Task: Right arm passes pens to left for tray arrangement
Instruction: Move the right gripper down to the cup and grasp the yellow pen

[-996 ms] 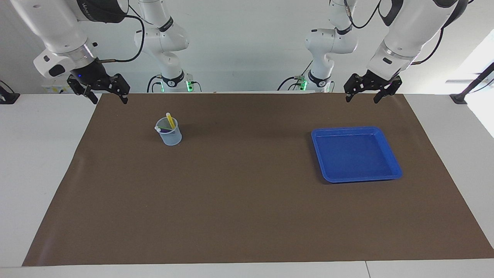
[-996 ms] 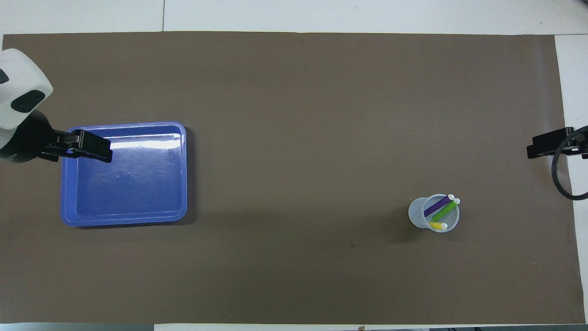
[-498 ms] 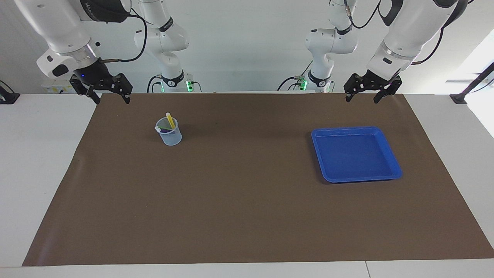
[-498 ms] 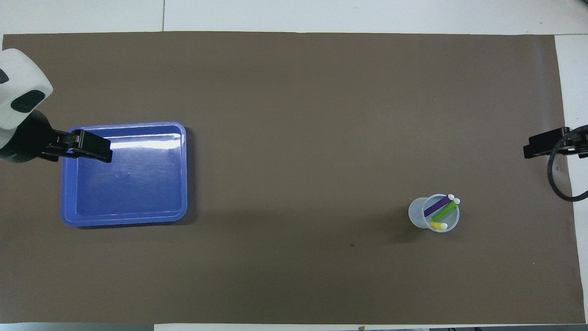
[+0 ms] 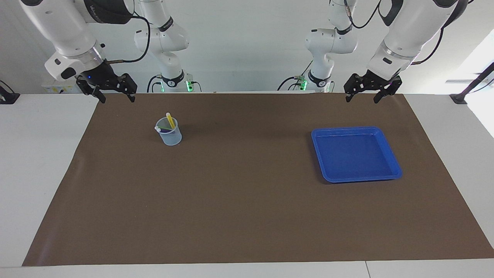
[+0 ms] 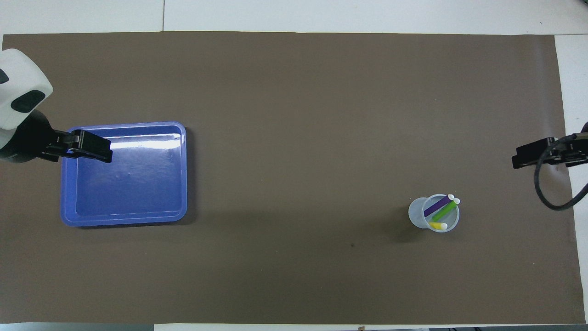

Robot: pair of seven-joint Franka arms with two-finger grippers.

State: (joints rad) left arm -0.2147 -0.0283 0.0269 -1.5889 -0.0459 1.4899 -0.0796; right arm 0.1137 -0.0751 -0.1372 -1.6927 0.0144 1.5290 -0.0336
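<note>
Three pens, purple (image 6: 438,205), green (image 6: 444,212) and yellow (image 6: 438,225), stand tilted in a translucent cup (image 5: 170,136) toward the right arm's end of the mat. The yellow pen (image 5: 168,117) sticks up highest. The blue tray (image 5: 357,129) lies with nothing in it toward the left arm's end. My right gripper (image 5: 117,98) hangs open and holds nothing, above the right arm's end of the mat, apart from the cup. Raised over the tray (image 6: 138,193), my left gripper (image 5: 361,99) is open and holds nothing.
A brown mat (image 5: 247,200) covers most of the white table (image 5: 34,162). In the overhead view the left gripper (image 6: 98,151) overlaps the tray's corner and the right gripper (image 6: 523,158) shows at the mat's end.
The right gripper has shifted toward the cup. The left arm, cup, pens and tray have not moved.
</note>
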